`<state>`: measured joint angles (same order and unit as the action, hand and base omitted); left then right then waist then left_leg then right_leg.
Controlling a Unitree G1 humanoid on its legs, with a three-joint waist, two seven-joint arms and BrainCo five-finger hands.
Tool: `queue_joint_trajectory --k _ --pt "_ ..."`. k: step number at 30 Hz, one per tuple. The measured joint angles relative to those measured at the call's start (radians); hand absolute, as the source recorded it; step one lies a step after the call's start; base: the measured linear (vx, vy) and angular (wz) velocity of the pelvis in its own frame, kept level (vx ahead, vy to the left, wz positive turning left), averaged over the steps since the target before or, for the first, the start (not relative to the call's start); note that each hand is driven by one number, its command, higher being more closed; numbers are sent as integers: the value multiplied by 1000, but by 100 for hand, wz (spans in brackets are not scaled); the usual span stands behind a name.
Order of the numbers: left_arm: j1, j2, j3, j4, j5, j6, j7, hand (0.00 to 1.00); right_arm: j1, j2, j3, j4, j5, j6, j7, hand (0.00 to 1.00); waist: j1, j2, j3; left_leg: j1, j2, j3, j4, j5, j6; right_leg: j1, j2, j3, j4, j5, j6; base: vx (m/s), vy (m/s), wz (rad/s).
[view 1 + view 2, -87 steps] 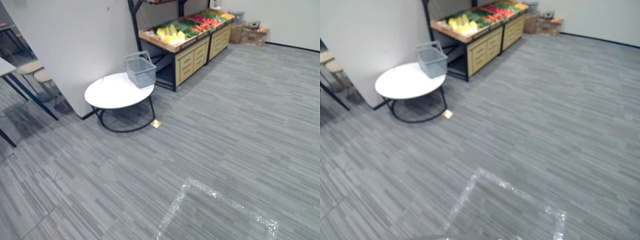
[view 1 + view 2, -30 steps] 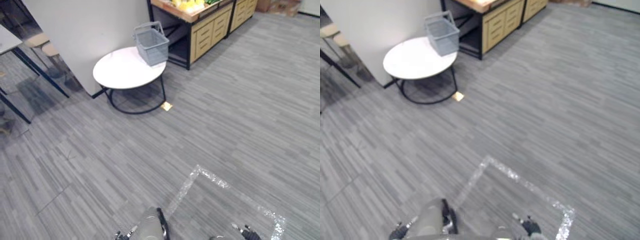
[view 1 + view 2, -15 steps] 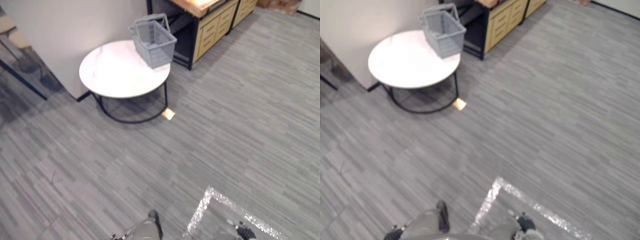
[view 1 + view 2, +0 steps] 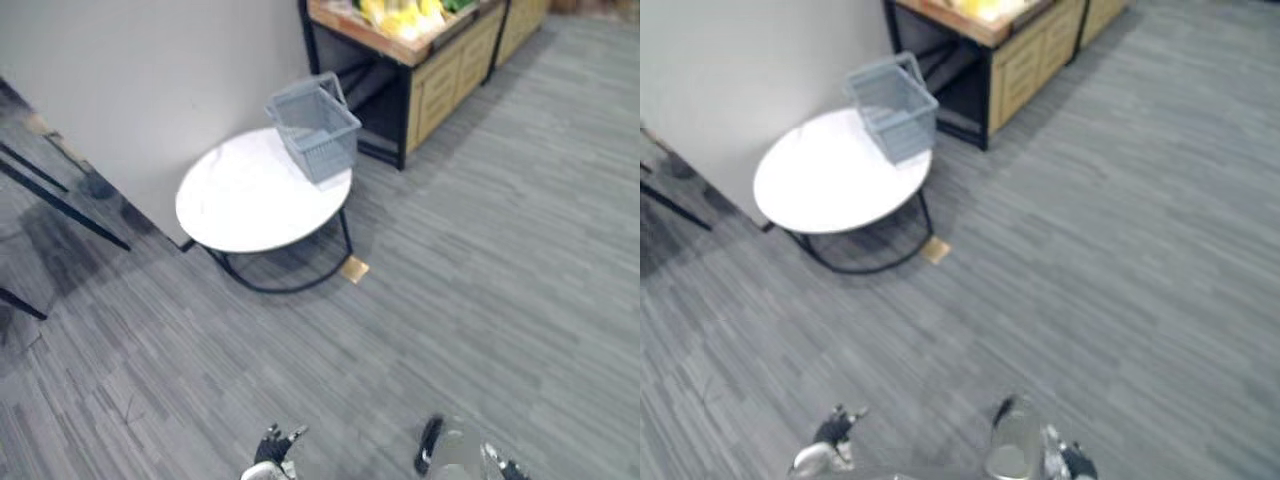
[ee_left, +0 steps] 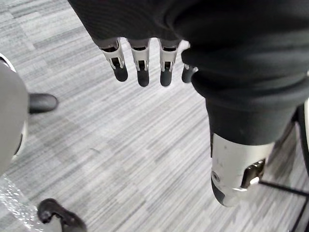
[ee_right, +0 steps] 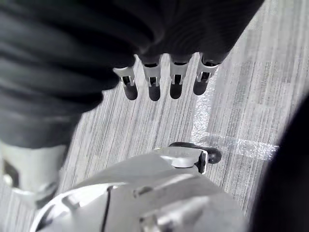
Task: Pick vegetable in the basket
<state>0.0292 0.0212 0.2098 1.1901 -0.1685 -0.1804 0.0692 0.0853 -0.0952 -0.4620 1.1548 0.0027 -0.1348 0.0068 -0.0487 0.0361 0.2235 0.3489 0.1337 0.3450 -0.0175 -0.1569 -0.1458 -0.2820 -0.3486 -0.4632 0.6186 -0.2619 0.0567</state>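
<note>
Grey striped carpet covers the whole floor in front of me, up to a pale wall on the far left. Against that wall I see a round white table on a thin black frame. The grey basket sits on the table's far edge, on the side nearest the wooden stand, handle up. I can't make out whether anything lies in it. The vegetables are on top of that stand, a yellow heap with some green beside it, just beyond the basket and not touching it. A small tan square lies on the carpet by the table's foot.

Both hands are well apart from the basket and the vegetables. The left hand hangs over bare carpet, its fingers straight and slightly spread, the thumb off to one side, nothing in its grasp. The right hand looks much the same in its own wrist view: fingers straight down in a row above the carpet, holding nothing.
</note>
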Motion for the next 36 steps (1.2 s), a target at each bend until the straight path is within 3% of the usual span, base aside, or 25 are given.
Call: queue_joint_trajectory --k 1,3,4,5,6,7,8,11,12,14,15,16,18,20,22,24,25,26,27,28,29,30,32,34,36 --pt "1 4 24 0 -6 3 2 0 -4 1 9 1 -3 -1 2 0 0 -13 -6 -60 13 -6 116 -2 -3 12 4 0 -15 -9 1 266 -248 2" --pt "1 6 20 -1 -4 10 4 0 -1 -10 20 14 -3 1 3 0 -4 -8 -11 -187 74 -39 388 2 -12 71 24 -29 -72 -10 0 201 -155 22" --pt "-6 12 20 -1 -4 12 4 0 8 -23 40 33 -4 3 3 0 -7 8 -9 -281 148 -55 617 54 -57 130 40 -62 -95 -17 -9 276 -75 28" --pt "-11 17 20 -3 -6 19 5 0 19 -29 54 37 -5 6 3 0 -2 9 -6 -347 220 -44 812 167 -47 192 53 -82 -104 -37 -22 347 -82 18" --pt "-11 20 19 -7 -8 18 5 0 20 -30 67 39 -4 8 1 0 0 8 -4 -369 245 -39 889 202 -39 222 57 -81 -111 -50 -23 311 -32 1" --pt "-14 24 13 -18 -16 16 7 0 7 -41 94 39 -3 12 -1 0 1 6 -1 -428 268 -22 1009 154 -23 270 59 -80 -137 -60 -17 295 21 -9" --pt "-26 25 12 -19 -24 16 8 0 -14 -52 111 38 -2 13 -4 0 1 5 0 -499 257 4 1039 96 0 312 64 -80 -187 -59 -17 282 38 -7" --pt "-35 27 -1 -37 -40 6 16 0 -42 -52 116 32 8 12 -14 0 16 3 1 -610 228 69 905 43 4 385 75 -85 -294 -17 17 282 96 -12" --pt "-35 28 -19 -47 -50 0 19 0 -47 -44 116 28 10 9 -16 0 27 2 3 -627 188 86 728 48 12 425 74 -90 -334 4 52 371 211 -15" --pt "-26 17 -26 -48 -52 -7 28 0 -43 -32 115 7 15 -3 -19 0 26 9 2 -593 91 85 280 190 75 497 78 -103 -396 14 94 448 300 -13" --pt "-19 6 -19 -49 -52 -7 32 0 -39 -28 118 -15 16 -5 -19 0 30 29 3 -583 78 82 152 307 148 524 96 -96 -415 13 126 502 315 2" --pt "-32 19 4 -60 -51 -7 34 0 -44 7 129 -22 17 -8 -22 0 23 -16 -7 -585 36 108 164 309 188 546 72 -80 -439 15 142 415 222 19" --pt "-35 25 27 -87 -50 -14 34 0 -55 32 147 -28 17 -14 -18 0 28 -48 -7 -616 10 114 182 272 201 548 67 -64 -497 72 112 374 163 23" --pt "-33 29 55 -75 -53 -9 35 0 -84 49 148 -16 16 -15 -15 0 52 -54 -4 -630 18 143 254 205 206 584 75 -8 -587 207 134 403 178 -1" --pt "-20 37 65 -67 -52 -5 35 0 -85 52 150 -15 15 -15 -8 0 59 -54 -6 -583 18 154 267 162 197 619 71 43 -606 286 141 307 127 -19" --pt "-8 51 65 -49 -50 -3 35 0 -85 48 148 -11 11 -18 -6 0 56 -56 -14 -536 3 165 248 121 175 586 39 94 -502 302 140 251 132 -30" --pt "0 54 59 -38 -44 4 36 0 -80 40 138 -3 1 -18 -7 0 53 -54 -26 -501 -15 171 207 106 164 519 2 127 -348 304 142 209 154 -12" --pt "5 71 43 -37 -32 16 36 0 -62 39 116 0 1 -15 -4 0 51 -73 -34 -455 -48 176 166 101 164 430 -60 168 -147 336 148 216 150 -1" --pt "7 75 31 -37 -21 17 37 0 -57 35 115 1 -2 -15 -7 0 51 -83 -35 -428 -65 178 145 100 163 391 -86 195 -62 378 151 254 124 17" --pt "11 91 -4 -37 -8 19 36 0 -35 28 118 1 -2 -9 -5 0 48 -92 -32 -375 -88 173 113 91 166 334 -119 240 84 490 141 237 77 13" --pt "14 102 -22 -37 -5 20 35 0 -27 26 118 4 -2 -7 -5 0 46 -88 -26 -353 -93 165 107 80 172 297 -130 255 176 483 143 307 61 16" --pt "18 108 -33 -35 -5 28 36 0 -22 24 119 6 -2 -7 0 0 43 -90 -26 -308 -91 150 103 61 174 226 -133 258 341 387 120 309 26 22" --pt "26 110 -62 -37 -5 30 34 0 -2 24 120 3 -3 -5 1 0 26 -81 -21 -230 -85 117 86 43 168 164 -109 185 429 167 92 361 3 39" --pt "24 104 -79 -36 -7 30 31 0 12 25 123 0 -2 -5 3 0 20 -72 -21 -187 -78 93 85 24 159 132 -103 65 278 76 43 245 -58 50" --pt "18 94 -88 -36 -7 30 25 0 14 19 123 -2 -2 -7 4 0 19 -59 -23 -180 -65 60 85 15 146 105 -76 31 75 75 38 245 -160 56"
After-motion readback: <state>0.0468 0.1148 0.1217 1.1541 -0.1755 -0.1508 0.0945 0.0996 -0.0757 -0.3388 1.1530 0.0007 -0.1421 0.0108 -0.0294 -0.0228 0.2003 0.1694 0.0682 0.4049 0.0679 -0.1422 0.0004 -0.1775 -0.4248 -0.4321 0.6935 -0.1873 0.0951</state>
